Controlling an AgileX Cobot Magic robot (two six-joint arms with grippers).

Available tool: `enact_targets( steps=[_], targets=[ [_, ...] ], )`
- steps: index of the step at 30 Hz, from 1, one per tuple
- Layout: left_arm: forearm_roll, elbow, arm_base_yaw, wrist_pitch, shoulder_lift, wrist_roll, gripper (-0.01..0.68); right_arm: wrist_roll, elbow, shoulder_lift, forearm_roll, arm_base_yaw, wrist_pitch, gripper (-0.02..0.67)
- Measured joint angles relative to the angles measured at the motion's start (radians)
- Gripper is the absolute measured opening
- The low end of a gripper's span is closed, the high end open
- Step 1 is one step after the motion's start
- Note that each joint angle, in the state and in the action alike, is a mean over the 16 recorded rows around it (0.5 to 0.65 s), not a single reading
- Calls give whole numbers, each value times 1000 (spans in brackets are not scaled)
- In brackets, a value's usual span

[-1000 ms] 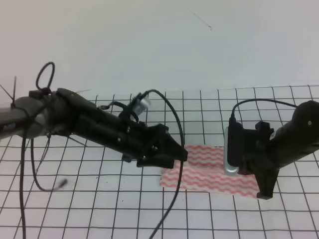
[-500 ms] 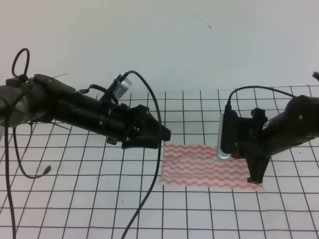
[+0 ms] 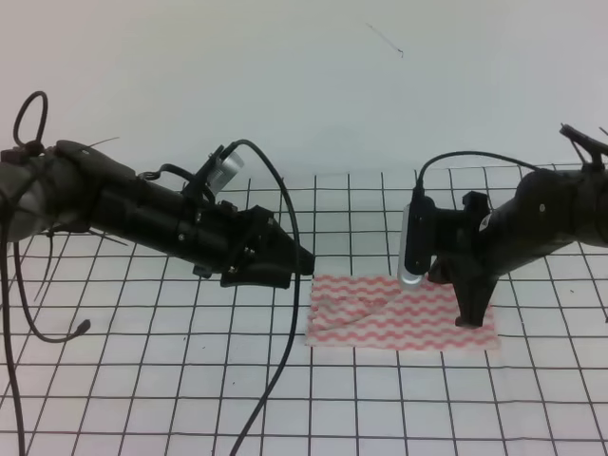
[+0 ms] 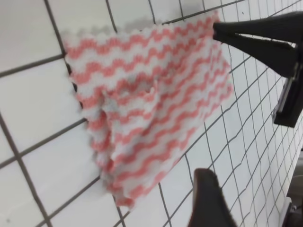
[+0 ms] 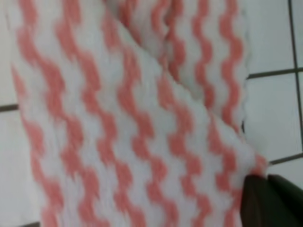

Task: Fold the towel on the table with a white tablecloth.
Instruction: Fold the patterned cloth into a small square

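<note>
The left arm has pulled back toward its own side over the last second, and the thin pink-red and white wavy-striped towel (image 3: 400, 313) now shows almost whole where the left arm covered its near-left corner before.

Nearest the camera, the white grid-printed tablecloth on the table (image 3: 171, 389) lies bare. Beyond it the towel rests flat with its long axis running left to right; a slack diagonal ridge crosses its left half, and the left wrist view shows that end rumpled and lifted off the cloth.

Over the towel's right half the black right gripper (image 3: 470, 318) reaches to the far edge. In the right wrist view its tips appear pressed together right at that edge, probably pinching it, though the contact is blurred.

Further back and to the left, the black left gripper (image 3: 302, 258) hangs just off the towel's far-left corner, clear of it, with its fingers spread.

So the right arm is the one on the cloth; any fold would likely carry that right end leftward along the long axis.
</note>
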Motion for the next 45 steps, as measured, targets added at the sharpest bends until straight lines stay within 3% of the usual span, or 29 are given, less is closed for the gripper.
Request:
enact_targets(
  steps=[22, 27, 38, 45],
  targets=[
    [5, 0, 0, 0, 0, 10, 379, 269, -20, 24, -302, 0, -11, 18],
    [13, 0, 0, 0, 0, 10, 379, 291, -20, 24, -305, 0, -32, 90],
    [32, 0, 18, 2, -6, 16, 380, 302, -36, 6, -296, 15, -9, 345],
    [30, 1, 71, 11, -9, 17, 370, 272, -126, 13, -206, 48, 84, 411]
  ],
)
